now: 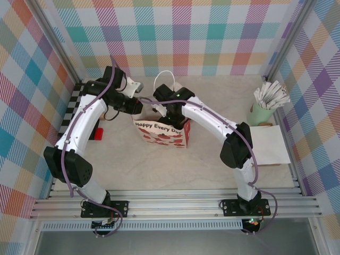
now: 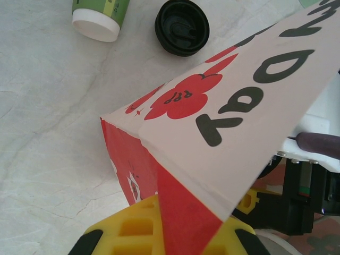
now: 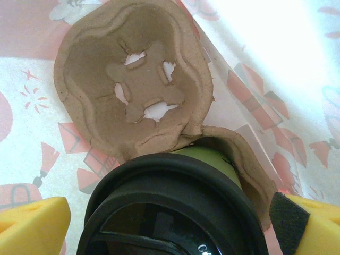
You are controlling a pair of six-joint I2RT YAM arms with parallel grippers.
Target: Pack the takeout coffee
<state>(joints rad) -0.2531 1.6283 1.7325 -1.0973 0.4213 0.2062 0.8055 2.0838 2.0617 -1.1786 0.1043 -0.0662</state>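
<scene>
R gripper (image 3: 170, 231), from its own wrist cam: jaws spread wide, a yellow fingertip (image 3: 32, 226) on each side of the takeout coffee (image 3: 170, 212). There looks to be a thin gap both sides, so nothing is gripped and the cup is released. It sits right betw. the jaws, black lid up, a bit of green wall showing past the lid rim. It's seated in the near cell of a brown pulp carrier (image 3: 85, 69). Just beyond the jaws the carrier's 2nd cell is empty, slit flaps showing. All of this is down inside the gift bag (image 3: 297, 106), w/ printed lining all round.

My read: the placing step looks done. The carrier is prob. there to keep the cup upright, and the wide jaws should let the arm lift out w/o dragging the lid.

L gripper (image 2: 178, 236): clenched on the bag's edge, red side panel pinched betw. its yellow fingers. Likely reason: it keeps the mouth open and steadies the bag while the other arm works inside (light paper could fold or tip). Beyond those jaws, on the table (image 2: 48, 133) and apart from the bag, are a loose black lid (image 2: 181, 26) and beside it a green item with a white end.

Overhead, well off to the R arm's outer side, is a mint cup of white sticks (image 1: 264, 106).
</scene>
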